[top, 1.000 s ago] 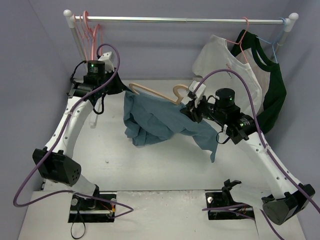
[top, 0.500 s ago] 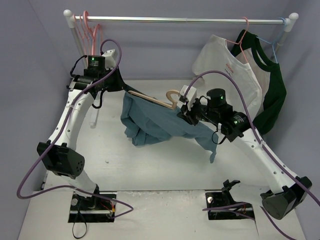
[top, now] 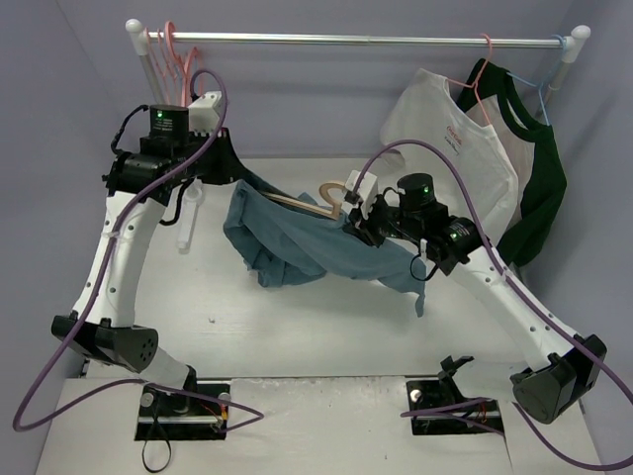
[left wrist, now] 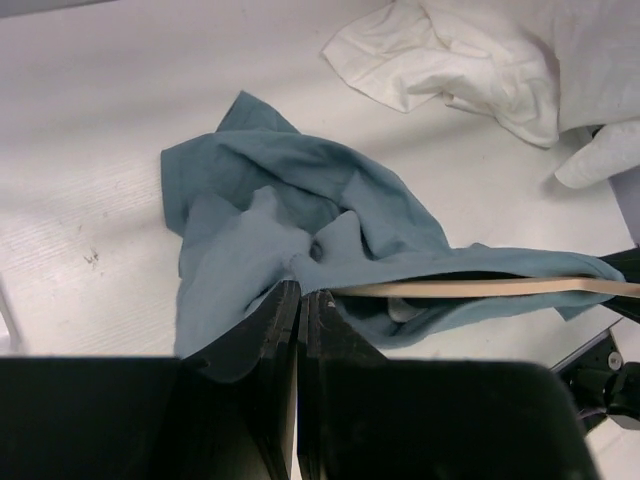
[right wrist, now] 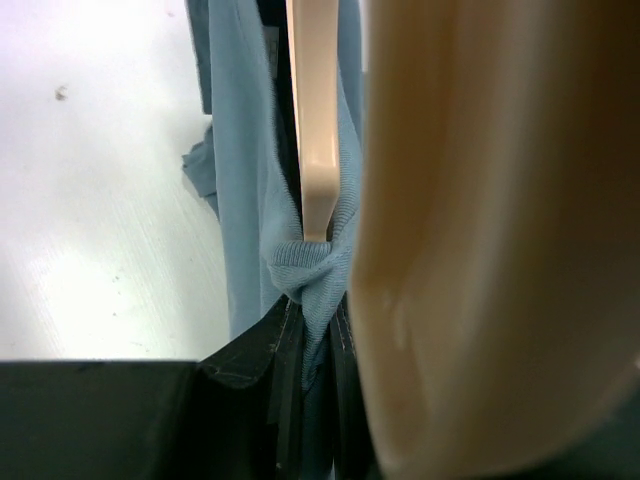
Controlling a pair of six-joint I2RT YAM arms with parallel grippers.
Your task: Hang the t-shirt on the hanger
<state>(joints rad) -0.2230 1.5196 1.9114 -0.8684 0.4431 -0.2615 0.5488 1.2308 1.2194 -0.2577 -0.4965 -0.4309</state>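
— Room, quick?
— Lilac-grey walls point(top: 69, 109) on three sides. White desk point(top: 326, 332) fills the floor between them, with a few dark specks toward its near left corner. A metal rail point(top: 356, 41) on white posts runs along the far edge.

— What's on the rail?
— Pink hangers point(top: 178, 59) bunched at its left end. At the right end there's a white t-shirt point(top: 445, 129) on another pink hanger point(top: 486, 45). A dark green and white shirt point(top: 539, 168) is just behind it, then a light blue hanger point(top: 541, 91). The white one's hem is crumpled on the desk by the far right corner.

— And the task cloth?
— The t-shirt point(top: 287, 237), teal-blue, is strung between both arms over the far middle of the desk and sags in folds on its left side. Can't tell if the lowest folds touch the surface.

— Hanger?
— The hanger point(top: 297, 201), tan, has one arm tucked inside the cloth. Its hook pokes out on top, right beside the right wrist.

— Jaws?
— The left jaws are clenched tight on a fold at the t-shirt's left end, with the hanger's tip just beside them. The right jaws are pinching a bunched knot of the same cloth, and the hanger's other arm ends right at that knot.

— Arms?
— Left arm point(top: 124, 237) and right arm point(top: 514, 297) sit on black plates point(top: 183, 406) at the near edge, with purple cables point(top: 59, 346) looping off each.
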